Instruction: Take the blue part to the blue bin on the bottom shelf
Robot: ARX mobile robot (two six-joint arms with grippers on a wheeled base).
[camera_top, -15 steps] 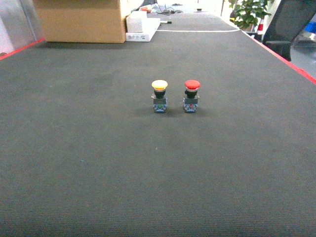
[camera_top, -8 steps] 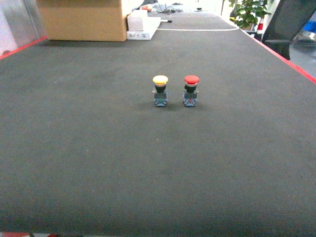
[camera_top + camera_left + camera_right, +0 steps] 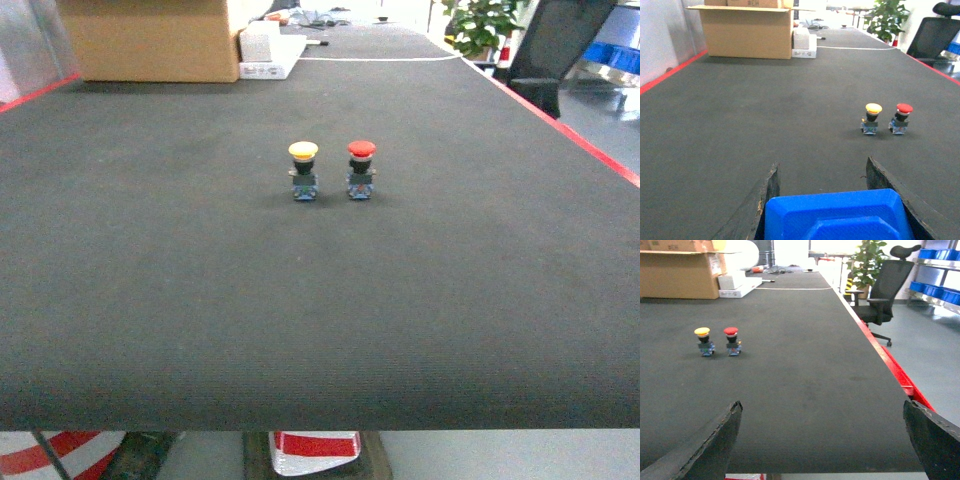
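A blue part is being held between the closed-in fingers of the left gripper, low over the dark table mat. The right gripper is being kept wide open with nothing gripped. A yellow push button and a red push button are being left standing upright side by side, apart. A cardboard box is sitting open at the far edge; its contents cannot be made out. Blue bins are being carried on a rack at far right.
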